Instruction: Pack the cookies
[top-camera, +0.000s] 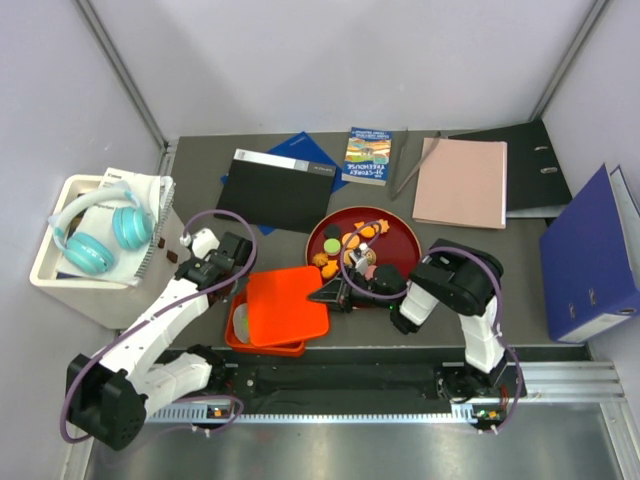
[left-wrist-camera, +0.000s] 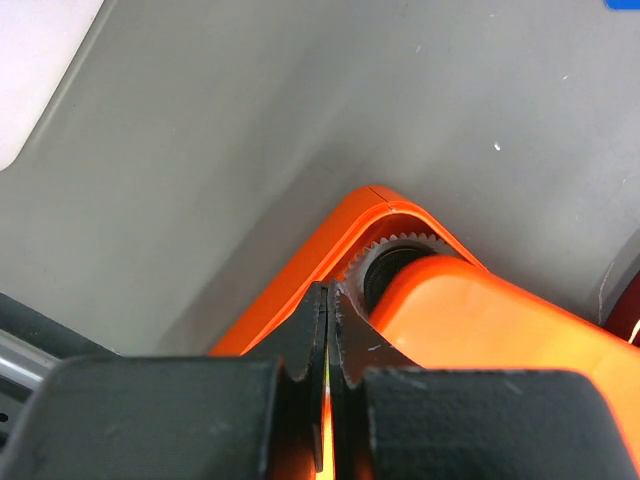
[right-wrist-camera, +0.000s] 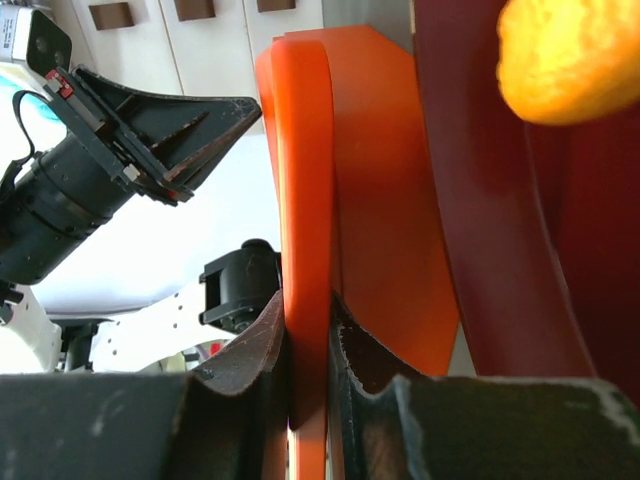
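Cookies (top-camera: 355, 243) in orange, black, pink and green lie on the dark red round plate (top-camera: 402, 232). An orange box (top-camera: 240, 336) sits left of it, with its orange lid (top-camera: 288, 305) lying askew on top. My left gripper (top-camera: 240, 280) (left-wrist-camera: 331, 290) is shut on nothing above the box's wall at the far left corner (left-wrist-camera: 340, 225). A white paper cup holding a dark cookie (left-wrist-camera: 392, 268) shows under the lid (left-wrist-camera: 500, 330). My right gripper (top-camera: 335, 295) (right-wrist-camera: 308, 300) is shut on the lid's right edge (right-wrist-camera: 310, 180). Several orange cookies show on the plate (right-wrist-camera: 500, 200).
At the back lie a black folder (top-camera: 275, 188), a blue book (top-camera: 368, 156), a pink folder (top-camera: 462, 182) and a black binder (top-camera: 525, 160). A blue binder (top-camera: 585, 255) stands at the right. A white box with teal headphones (top-camera: 95, 235) is at the left.
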